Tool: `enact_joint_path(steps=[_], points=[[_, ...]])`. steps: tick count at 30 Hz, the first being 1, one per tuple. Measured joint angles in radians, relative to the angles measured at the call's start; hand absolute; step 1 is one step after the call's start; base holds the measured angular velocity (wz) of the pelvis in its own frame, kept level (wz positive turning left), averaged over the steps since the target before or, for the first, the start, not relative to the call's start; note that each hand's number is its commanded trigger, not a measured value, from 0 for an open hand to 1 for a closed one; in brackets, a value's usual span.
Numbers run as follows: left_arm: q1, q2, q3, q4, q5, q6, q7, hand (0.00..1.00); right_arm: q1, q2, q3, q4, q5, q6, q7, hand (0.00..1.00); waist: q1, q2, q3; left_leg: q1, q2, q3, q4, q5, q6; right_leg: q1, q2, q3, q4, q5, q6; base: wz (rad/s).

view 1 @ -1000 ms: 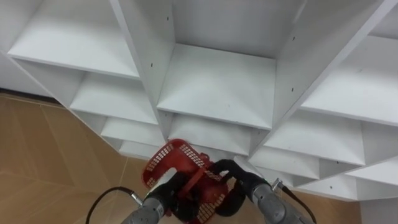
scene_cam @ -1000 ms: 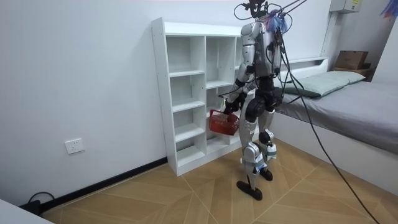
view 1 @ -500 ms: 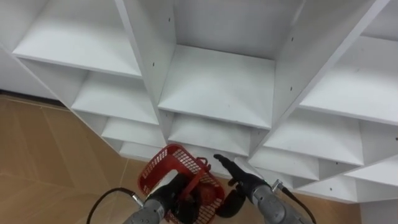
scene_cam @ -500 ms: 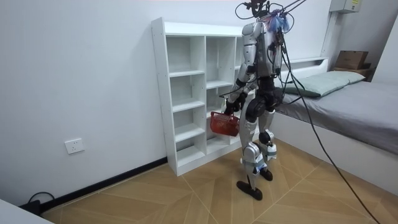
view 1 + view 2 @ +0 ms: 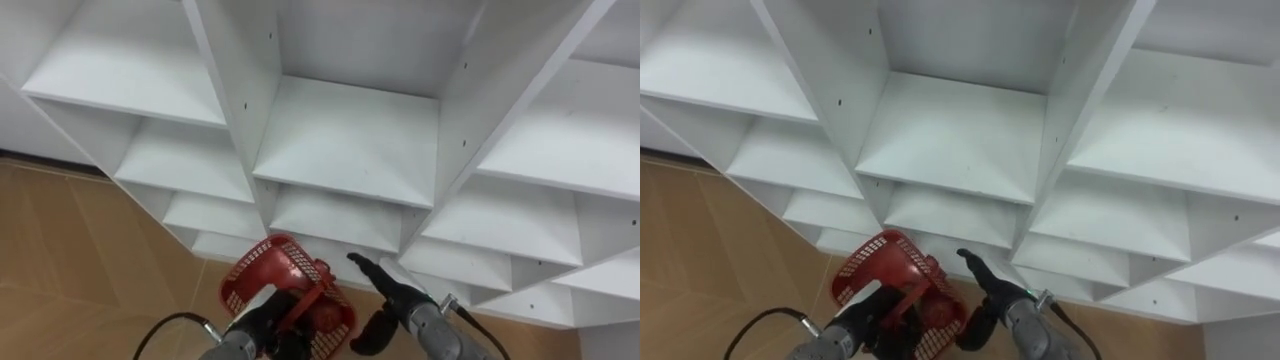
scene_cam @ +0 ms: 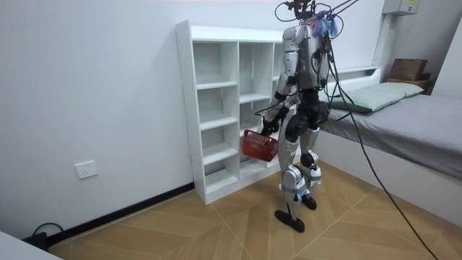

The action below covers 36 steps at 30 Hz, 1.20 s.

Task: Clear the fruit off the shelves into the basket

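Two hands at six o'clock below the white shelves [image 5: 350, 140]: I see left hand [image 5: 272, 320] clutching the red basket [image 5: 262, 272], right hand [image 5: 386, 286] at its three o'clock, fingers straight.

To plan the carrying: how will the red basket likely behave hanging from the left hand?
The red basket seems stiff: its mesh walls keep their shape. So much open mesh suggests little weight for its size. Hanging tilted by one handle from the left hand, it will probably swing; the open right hand beside it could steady it.
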Motion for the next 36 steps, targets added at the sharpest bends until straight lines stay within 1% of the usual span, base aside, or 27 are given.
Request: enact_joint_path(steps=[2, 5, 6, 7, 9, 10, 11, 13, 14, 15, 18, 20, 22, 24, 26, 27, 28, 29, 32, 36], points=[[0.001, 0.009, 0.003, 0.009, -0.025, 0.000, 0.000, 1.00, 0.005, -0.001, -0.001, 0.000, 0.007, 0.000, -0.001, 0.00, 0.001, -0.001, -0.0007, 0.013, 0.000, 0.000, -0.004, 0.000, 0.000, 0.012, 0.000, 0.002, -0.002, 0.000, 0.000, 0.00], [0.006, 0.013, 0.042, 0.045, -0.073, 0.000, 0.001, 1.00, 0.019, -0.003, -0.018, 0.009, 0.006, -0.002, -0.010, 0.00, 0.002, -0.001, -0.0010, 0.035, 0.000, 0.001, -0.011, 0.000, 0.000, 0.032, 0.001, 0.004, -0.005, -0.001, 0.001, 0.00], [0.011, 0.019, 0.053, 0.057, -0.084, 0.000, 0.001, 1.00, 0.029, -0.006, -0.030, 0.017, 0.006, -0.003, -0.015, 0.00, 0.002, -0.002, -0.0050, 0.042, 0.000, 0.001, -0.012, 0.000, 0.000, 0.037, 0.002, 0.004, -0.004, -0.002, 0.002, 0.00], [0.016, 0.022, 0.062, 0.057, -0.085, 0.000, 0.001, 1.00, 0.034, -0.009, -0.038, 0.018, 0.006, -0.004, -0.017, 0.00, 0.002, -0.003, -0.0055, 0.043, 0.000, 0.001, -0.013, 0.000, 0.000, 0.038, 0.002, 0.005, -0.004, -0.002, 0.002, 0.00], [0.040, 0.033, 0.090, 0.059, -0.084, -0.001, 0.004, 1.00, 0.063, -0.031, -0.050, 0.028, 0.006, -0.013, -0.028, 0.00, 0.005, -0.003, -0.0073, 0.051, -0.001, 0.001, -0.015, 0.000, 0.000, 0.050, 0.002, 0.005, -0.007, -0.002, 0.002, 0.00], [0.050, 0.035, 0.094, 0.059, -0.084, -0.002, 0.006, 1.00, 0.073, -0.037, -0.051, 0.028, 0.006, -0.013, -0.031, 0.00, 0.005, -0.003, -0.0123, 0.052, -0.001, 0.001, -0.017, 0.000, 0.000, 0.051, 0.002, 0.005, -0.007, -0.002, 0.003, 0.00], [0.068, 0.038, 0.109, 0.059, -0.084, -0.002, 0.011, 1.00, 0.095, -0.043, -0.062, 0.028, 0.007, -0.015, -0.035, 0.00, 0.006, -0.004, -0.0193, 0.058, -0.001, 0.003, -0.020, 0.000, 0.000, 0.052, 0.002, 0.006, -0.007, -0.003, 0.003, -0.05], [0.095, 0.040, 0.131, 0.059, -0.084, -0.002, 0.027, 1.00, 0.121, -0.044, -0.090, 0.031, 0.008, -0.023, -0.041, 0.00, 0.004, -0.004, -0.0195, 0.070, 0.000, 0.006, -0.021, 0.000, 0.000, 0.061, 0.002, 0.012, -0.007, -0.003, 0.003, -0.06], [0.115, 0.041, 0.142, 0.059, -0.086, -0.002, 0.035, 1.00, 0.139, -0.042, -0.115, 0.044, 0.018, -0.038, -0.047, 0.00, 0.000, -0.004, -0.0195, 0.084, 0.000, 0.008, -0.023, 0.000, 0.000, 0.075, 0.003, 0.018, -0.012, -0.003, 0.003, -0.04], [0.125, 0.042, 0.144, 0.059, -0.090, -0.002, 0.041, 1.00, 0.145, -0.042, -0.121, 0.055, 0.028, -0.044, -0.052, 0.00, -0.001, -0.004, -0.0196, 0.088, 0.000, 0.009, -0.026, 0.000, 0.000, 0.083, 0.004, 0.020, -0.019, -0.003, 0.004, -0.04], [0.171, 0.049, 0.171, 0.058, -0.100, -0.003, 0.064, 1.00, 0.182, -0.043, -0.168, 0.067, 0.078, -0.044, -0.063, 0.00, -0.017, -0.006, -0.0208, 0.109, 0.000, 0.012, -0.042, 0.000, 0.000, 0.097, 0.006, 0.022, -0.024, -0.005, 0.006, -0.01], [0.196, 0.047, 0.194, 0.067, -0.101, -0.004, 0.074, 1.00, 0.196, -0.041, -0.188, 0.096, 0.088, -0.052, -0.075, 0.00, -0.018, -0.007, -0.0202, 0.127, 0.001, 0.022, -0.051, 0.000, 0.000, 0.107, 0.009, 0.028, -0.025, -0.005, 0.006, -0.13], [0.201, 0.045, 0.214, 0.090, -0.101, -0.005, 0.090, 1.00, 0.216, -0.043, -0.202, 0.118, 0.109, -0.052, -0.096, 0.00, -0.018, -0.007, -0.0202, 0.141, 0.001, 0.025, -0.059, 0.000, 0.000, 0.119, 0.010, 0.032, -0.030, -0.006, 0.008, -0.08], [0.202, 0.044, 0.249, 0.102, -0.100, -0.005, 0.105, 1.00, 0.232, -0.042, -0.216, 0.138, 0.128, -0.052, -0.112, 0.00, -0.016, -0.009, -0.0201, 0.148, 0.002, 0.031, -0.065, 0.000, 0.000, 0.122, 0.014, 0.045, -0.036, -0.006, 0.008, -0.11], [0.206, 0.046, 0.280, 0.126, -0.096, -0.006, 0.130, 1.00, 0.260, -0.043, -0.246, 0.138, 0.160, -0.052, -0.128, 0.00, -0.020, -0.004, -0.0203, 0.156, 0.004, 0.040, -0.073, -0.001, 0.000, 0.123, 0.017, 0.054, -0.036, -0.006, 0.008, -0.13], [0.206, 0.047, 0.291, 0.134, -0.096, -0.006, 0.141, 1.00, 0.272, -0.044, -0.264, 0.144, 0.178, -0.052, -0.133, 0.00, -0.024, -0.002, -0.0188, 0.158, 0.004, 0.041, -0.074, -0.001, 0.000, 0.123, 0.017, 0.056, -0.037, -0.006, 0.008, -0.05], [0.207, 0.047, 0.296, 0.136, -0.096, -0.005, 0.143, 1.00, 0.279, -0.043, -0.273, 0.149, 0.193, -0.052, -0.134, 0.00, -0.025, -0.001, -0.0181, 0.159, 0.004, 0.042, -0.075, -0.001, 0.000, 0.123, 0.017, 0.057, -0.037, -0.006, 0.008, -0.06], [0.213, 0.048, 0.298, 0.137, -0.098, -0.005, 0.157, 1.00, 0.285, -0.044, -0.283, 0.167, 0.221, -0.051, -0.139, 0.00, -0.025, 0.001, -0.0155, 0.166, 0.004, 0.045, -0.078, -0.001, 0.000, 0.128, 0.018, 0.060, -0.037, -0.006, 0.008, -0.07], [0.220, 0.049, 0.316, 0.147, -0.099, -0.004, 0.162, 1.00, 0.299, -0.044, -0.315, 0.184, 0.284, -0.046, -0.141, 0.00, -0.025, 0.002, -0.0143, 0.173, 0.005, 0.052, -0.080, -0.004, -0.002, 0.131, 0.020, 0.071, -0.039, -0.007, 0.009, -0.09], [0.225, 0.051, 0.323, 0.166, -0.099, 0.001, 0.169, 1.00, 0.301, -0.043, -0.318, 0.198, 0.325, -0.043, -0.138, 0.00, -0.031, 0.002, -0.0131, 0.184, 0.006, 0.054, -0.080, -0.006, -0.002, 0.141, 0.022, 0.077, -0.044, -0.007, 0.009, -0.03]])
